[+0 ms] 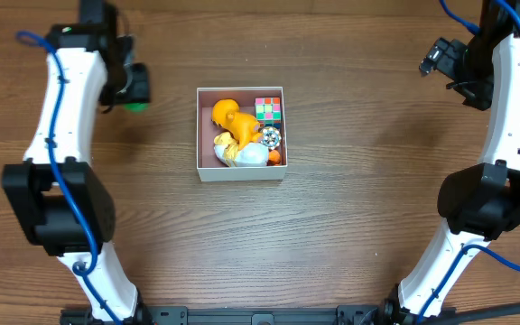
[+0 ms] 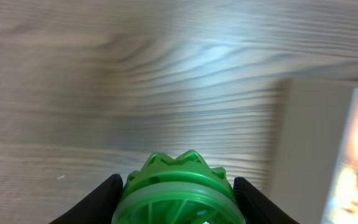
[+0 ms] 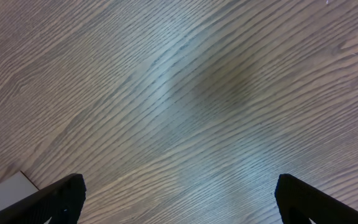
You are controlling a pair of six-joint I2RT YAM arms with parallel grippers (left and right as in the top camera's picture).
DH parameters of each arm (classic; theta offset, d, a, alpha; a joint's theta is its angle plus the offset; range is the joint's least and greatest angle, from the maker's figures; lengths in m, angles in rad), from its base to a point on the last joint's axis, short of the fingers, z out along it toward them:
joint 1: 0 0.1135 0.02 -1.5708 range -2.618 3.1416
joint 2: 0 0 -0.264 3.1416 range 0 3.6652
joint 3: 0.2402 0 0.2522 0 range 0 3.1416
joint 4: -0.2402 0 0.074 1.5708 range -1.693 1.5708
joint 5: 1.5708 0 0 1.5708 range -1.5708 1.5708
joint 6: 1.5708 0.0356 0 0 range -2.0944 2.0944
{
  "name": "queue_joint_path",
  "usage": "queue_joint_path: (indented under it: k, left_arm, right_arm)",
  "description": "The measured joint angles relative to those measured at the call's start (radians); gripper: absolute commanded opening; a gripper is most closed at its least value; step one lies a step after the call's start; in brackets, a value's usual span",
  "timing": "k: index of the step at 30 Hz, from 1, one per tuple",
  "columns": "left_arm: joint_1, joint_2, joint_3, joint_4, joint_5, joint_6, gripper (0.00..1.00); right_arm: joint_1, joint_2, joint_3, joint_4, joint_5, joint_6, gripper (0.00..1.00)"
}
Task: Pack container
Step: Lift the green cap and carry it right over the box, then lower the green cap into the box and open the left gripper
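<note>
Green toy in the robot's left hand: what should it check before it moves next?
1. Green toy gripped by the left gripper, a finger on each side: ok.
2. Green toy above the container: not ok, it is off to the container's left, over the table.
3. Room inside: ok, bare floor shows along the left wall, beside the other toys.
4. Right gripper out of the way: ok, open and far right.
5. Green toy lifted high enough to clear the wall: cannot tell.

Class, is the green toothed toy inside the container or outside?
Outside: the green toothed toy sits between the left jaws, beside the container.
</note>
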Motion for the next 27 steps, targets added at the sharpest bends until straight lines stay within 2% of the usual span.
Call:
queue_joint_path:
  k: [8, 13, 27]
  left_arm:
    - [-0.259, 0.0, 0.038, 0.002, 0.016, 0.0, 0.54]
    - [-0.364, 0.0, 0.038, 0.022, -0.009, 0.001, 0.55]
    - [-0.382, 0.0, -0.019, 0.005, -0.037, 0.0, 0.58]
  right_arm:
    - [0.0, 0.0, 0.0, 0.0, 0.0, 0.0, 1.0]
    - [0.0, 0.0, 0.0, 0.0, 0.0, 0.0, 1.0]
    - [0.0, 0.0, 0.0, 0.0, 0.0, 0.0, 1.0]
